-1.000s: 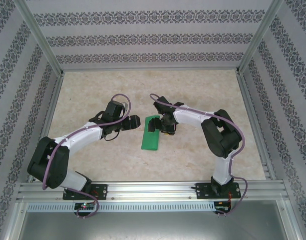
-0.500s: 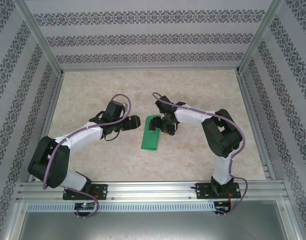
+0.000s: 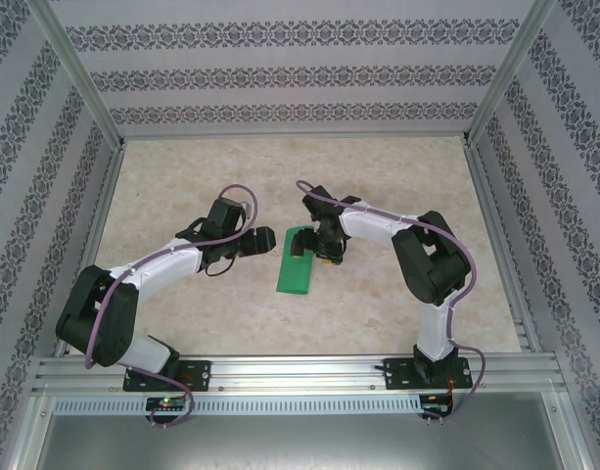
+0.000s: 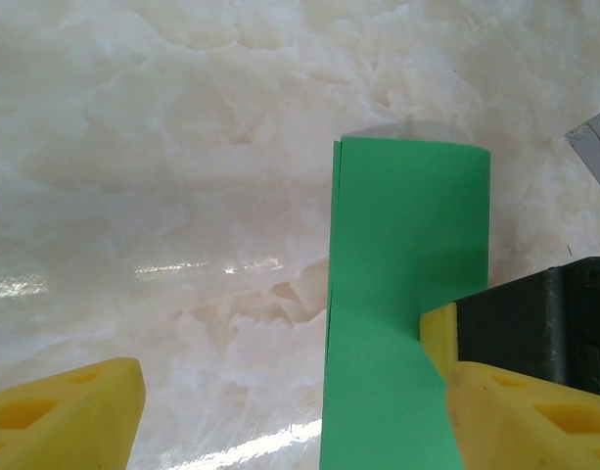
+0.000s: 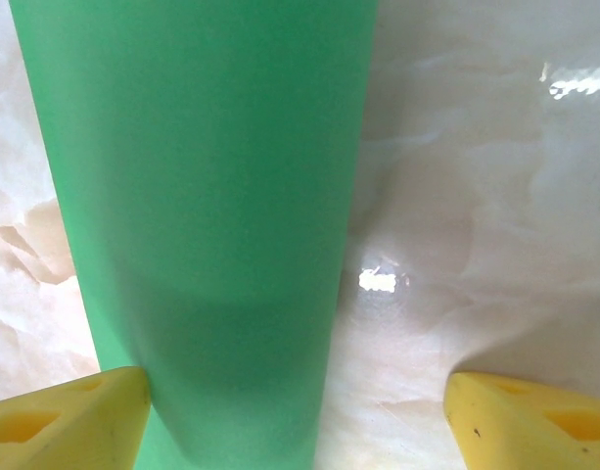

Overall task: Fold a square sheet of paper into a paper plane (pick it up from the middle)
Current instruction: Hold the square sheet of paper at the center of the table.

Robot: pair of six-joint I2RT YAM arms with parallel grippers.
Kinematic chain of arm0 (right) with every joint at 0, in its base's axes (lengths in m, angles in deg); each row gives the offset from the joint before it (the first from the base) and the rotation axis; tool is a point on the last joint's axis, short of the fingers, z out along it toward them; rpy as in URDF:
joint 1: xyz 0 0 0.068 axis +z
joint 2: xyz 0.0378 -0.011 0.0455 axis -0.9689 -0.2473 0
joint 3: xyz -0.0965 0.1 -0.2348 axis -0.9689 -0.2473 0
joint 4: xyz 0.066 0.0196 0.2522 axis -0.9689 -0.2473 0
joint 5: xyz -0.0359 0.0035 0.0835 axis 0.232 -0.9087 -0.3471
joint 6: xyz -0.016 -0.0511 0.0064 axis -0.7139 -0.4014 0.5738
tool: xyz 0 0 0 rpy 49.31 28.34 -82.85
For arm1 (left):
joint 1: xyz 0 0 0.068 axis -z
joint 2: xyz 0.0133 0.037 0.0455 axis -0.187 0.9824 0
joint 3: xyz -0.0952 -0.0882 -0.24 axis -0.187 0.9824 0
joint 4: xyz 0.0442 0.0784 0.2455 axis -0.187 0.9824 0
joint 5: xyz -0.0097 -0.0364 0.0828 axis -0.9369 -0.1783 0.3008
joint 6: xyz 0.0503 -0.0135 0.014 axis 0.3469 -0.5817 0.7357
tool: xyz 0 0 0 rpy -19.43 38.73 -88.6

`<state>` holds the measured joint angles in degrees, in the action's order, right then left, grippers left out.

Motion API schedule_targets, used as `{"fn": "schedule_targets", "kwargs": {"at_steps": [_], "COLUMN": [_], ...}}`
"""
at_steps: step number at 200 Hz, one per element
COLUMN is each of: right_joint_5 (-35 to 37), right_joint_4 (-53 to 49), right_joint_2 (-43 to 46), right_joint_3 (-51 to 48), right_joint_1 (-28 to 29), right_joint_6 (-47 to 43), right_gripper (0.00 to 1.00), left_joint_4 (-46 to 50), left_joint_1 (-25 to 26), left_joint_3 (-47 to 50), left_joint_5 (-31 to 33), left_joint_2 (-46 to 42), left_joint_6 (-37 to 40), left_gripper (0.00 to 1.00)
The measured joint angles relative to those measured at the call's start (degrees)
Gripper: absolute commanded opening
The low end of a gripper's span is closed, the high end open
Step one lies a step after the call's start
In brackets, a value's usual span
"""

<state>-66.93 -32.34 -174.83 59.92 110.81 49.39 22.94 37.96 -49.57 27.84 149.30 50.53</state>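
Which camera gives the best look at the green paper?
Top external: the green paper shows as a nearly whole folded strip. Left wrist shows one end with layered edges; right wrist crops a close stretch.

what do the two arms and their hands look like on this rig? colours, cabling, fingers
The left arm and right arm match: white link shells, black joint housings, black base plates. A purple cable runs along each arm in loose loops. The left hand and right hand have black bodies and yellow fingers with triangular cut-outs.
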Motion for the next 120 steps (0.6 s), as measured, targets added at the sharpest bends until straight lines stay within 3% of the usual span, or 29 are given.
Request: {"fn": "schedule_targets", "kwargs": {"at_steps": [120], "right_joint_5": [0.09], "right_joint_4": [-2.75], "right_joint_2": [-1.66], "right_joint_3": [2.19], "right_joint_1": [0.0], "right_joint_6": [-1.36], "right_gripper": [0.82], "left_joint_4": [0.0], "left_joint_1": [0.0], "left_joint_3": [0.0], "left_joint_5": [-1.09], "left_joint_2": [0.52], "left_joint_6": [0.0], "left_gripper": [0.77]}}
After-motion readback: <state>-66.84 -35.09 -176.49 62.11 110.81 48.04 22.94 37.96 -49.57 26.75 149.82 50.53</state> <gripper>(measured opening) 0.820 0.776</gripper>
